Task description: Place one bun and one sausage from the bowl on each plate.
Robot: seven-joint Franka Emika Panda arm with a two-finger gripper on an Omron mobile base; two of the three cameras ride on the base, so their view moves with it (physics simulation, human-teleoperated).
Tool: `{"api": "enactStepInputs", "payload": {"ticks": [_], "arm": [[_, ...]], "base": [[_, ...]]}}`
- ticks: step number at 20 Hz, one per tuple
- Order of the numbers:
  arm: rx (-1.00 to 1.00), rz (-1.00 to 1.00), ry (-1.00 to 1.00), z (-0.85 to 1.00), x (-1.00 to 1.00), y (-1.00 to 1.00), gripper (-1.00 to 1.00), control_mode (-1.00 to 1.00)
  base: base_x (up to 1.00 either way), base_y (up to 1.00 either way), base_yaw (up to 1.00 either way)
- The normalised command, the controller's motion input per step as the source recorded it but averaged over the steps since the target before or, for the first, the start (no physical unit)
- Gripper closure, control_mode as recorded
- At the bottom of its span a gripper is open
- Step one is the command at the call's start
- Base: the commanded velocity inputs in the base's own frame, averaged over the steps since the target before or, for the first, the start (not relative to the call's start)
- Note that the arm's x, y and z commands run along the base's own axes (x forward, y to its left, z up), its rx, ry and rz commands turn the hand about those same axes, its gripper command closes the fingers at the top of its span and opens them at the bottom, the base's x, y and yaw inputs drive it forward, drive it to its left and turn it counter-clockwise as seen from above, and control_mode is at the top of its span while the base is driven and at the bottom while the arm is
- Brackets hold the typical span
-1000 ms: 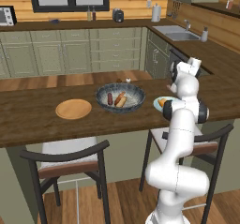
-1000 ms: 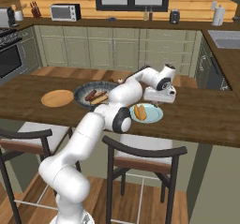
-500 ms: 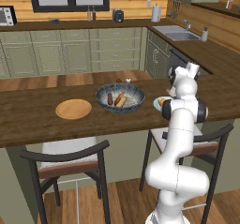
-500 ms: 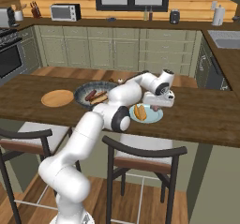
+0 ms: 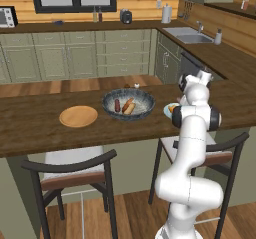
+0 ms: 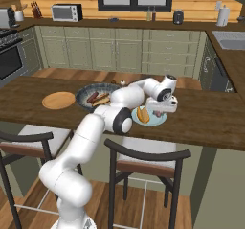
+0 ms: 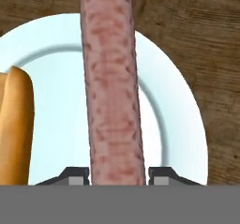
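In the hand view my gripper point(image 7: 118, 174) is shut on a long pink sausage point(image 7: 112, 92) that runs up between the two fingertips. Just below it lies the pale blue-green plate point(image 7: 51, 115), with a golden bun point(image 7: 16, 124) resting on its left part. From the right base view the gripper point(image 6: 160, 109) hangs low over that plate point(image 6: 154, 121) and bun point(image 6: 142, 114). The dark patterned bowl point(image 5: 112, 97) holds another bun point(image 5: 129, 106) and another sausage point(image 5: 117, 105). The tan wooden plate point(image 5: 78, 116) lies bare to the bowl's left.
All the dishes sit on a long dark wooden counter point(image 5: 30, 133). Two stools point(image 5: 70, 170) stand under its near edge. Green cabinets and a sink point(image 5: 192, 37) line the far walls.
The hand has shifted only slightly over the pale plate, still holding the sausage. The bowl and both plates stay where they were.
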Motion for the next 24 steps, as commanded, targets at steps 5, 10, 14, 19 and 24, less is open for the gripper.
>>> {"api": "enactStepInputs", "payload": {"ticks": [5,10,14,19,24], "arm": [[0.00,0.00,0.00,-0.04,0.00,0.00,-1.00,-1.00],[0.00,0.00,0.00,0.00,0.00,0.00,-1.00,-1.00],[0.00,0.00,0.00,0.00,-0.05,0.00,-1.00,-1.00],[0.00,0.00,0.00,0.08,-0.06,0.00,-1.00,-1.00],[0.00,0.00,-0.11,0.30,-0.36,0.00,-1.00,-1.00]], "base": [[0.00,0.00,0.00],[0.00,0.00,0.00],[0.00,0.00,0.00],[0.00,0.00,0.00],[0.00,0.00,0.00]]}}
